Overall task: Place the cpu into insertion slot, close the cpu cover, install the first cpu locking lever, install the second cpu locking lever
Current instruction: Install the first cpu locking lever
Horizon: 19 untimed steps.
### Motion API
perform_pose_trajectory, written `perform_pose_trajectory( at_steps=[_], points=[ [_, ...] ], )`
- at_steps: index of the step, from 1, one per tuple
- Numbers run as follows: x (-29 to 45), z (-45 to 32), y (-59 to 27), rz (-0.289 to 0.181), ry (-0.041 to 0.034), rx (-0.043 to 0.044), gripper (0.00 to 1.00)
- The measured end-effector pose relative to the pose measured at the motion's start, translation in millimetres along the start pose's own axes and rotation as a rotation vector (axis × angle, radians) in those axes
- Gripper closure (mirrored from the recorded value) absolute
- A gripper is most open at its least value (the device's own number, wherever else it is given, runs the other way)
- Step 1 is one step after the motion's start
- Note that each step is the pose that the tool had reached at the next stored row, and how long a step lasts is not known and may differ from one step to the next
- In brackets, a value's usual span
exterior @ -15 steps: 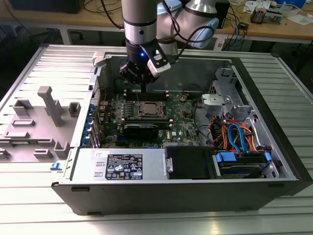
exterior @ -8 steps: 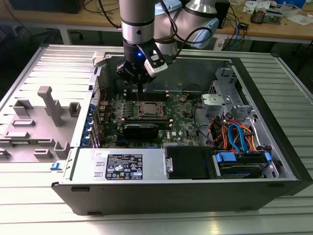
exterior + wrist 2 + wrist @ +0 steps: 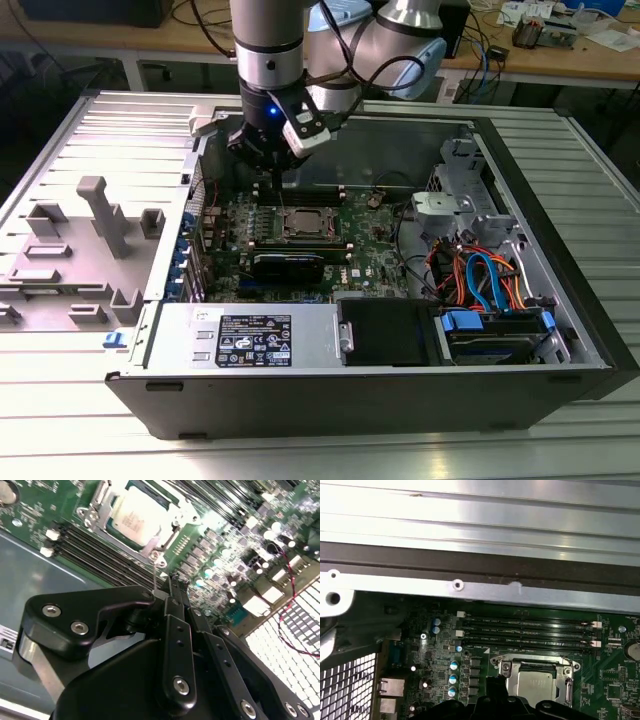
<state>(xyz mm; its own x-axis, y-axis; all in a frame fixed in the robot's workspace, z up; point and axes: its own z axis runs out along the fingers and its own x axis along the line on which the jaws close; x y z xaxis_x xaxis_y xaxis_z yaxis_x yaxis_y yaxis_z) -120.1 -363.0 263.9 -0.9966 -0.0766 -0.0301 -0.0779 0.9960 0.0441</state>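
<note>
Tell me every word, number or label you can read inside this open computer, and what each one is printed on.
The white sticker on the silver metal box: print and symbols, too small to read.
The square silver-grey cpu: faint marks, too blurred to read.
The long black memory slots: tiny white lettering, unreadable.
No text can be quoted.

One cpu (image 3: 536,686), one insertion slot (image 3: 496,660), one cpu cover (image 3: 568,689), and four memory slots (image 3: 525,635) in the first wrist view.
</note>
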Motion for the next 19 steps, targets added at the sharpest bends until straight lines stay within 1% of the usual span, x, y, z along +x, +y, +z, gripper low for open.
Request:
perform_pose_trajectory(
  at_steps=[1, 3, 7, 15, 19],
  points=[
    [2.9, -0.1, 0.2, -0.003, 0.0001, 0.0, 0.89],
    [6.0, -0.1, 0.5, -0.006, 0.0002, -0.0002, 0.89],
    [6.3, 0.0, 1.6, -0.007, 0.0003, -0.0002, 0.89],
    [5.7, 0.4, 8.8, -0.007, 0.0003, -0.0001, 0.89],
    [5.7, 0.5, 8.9, -0.007, 0.0003, -0.0002, 0.89]
  ],
)
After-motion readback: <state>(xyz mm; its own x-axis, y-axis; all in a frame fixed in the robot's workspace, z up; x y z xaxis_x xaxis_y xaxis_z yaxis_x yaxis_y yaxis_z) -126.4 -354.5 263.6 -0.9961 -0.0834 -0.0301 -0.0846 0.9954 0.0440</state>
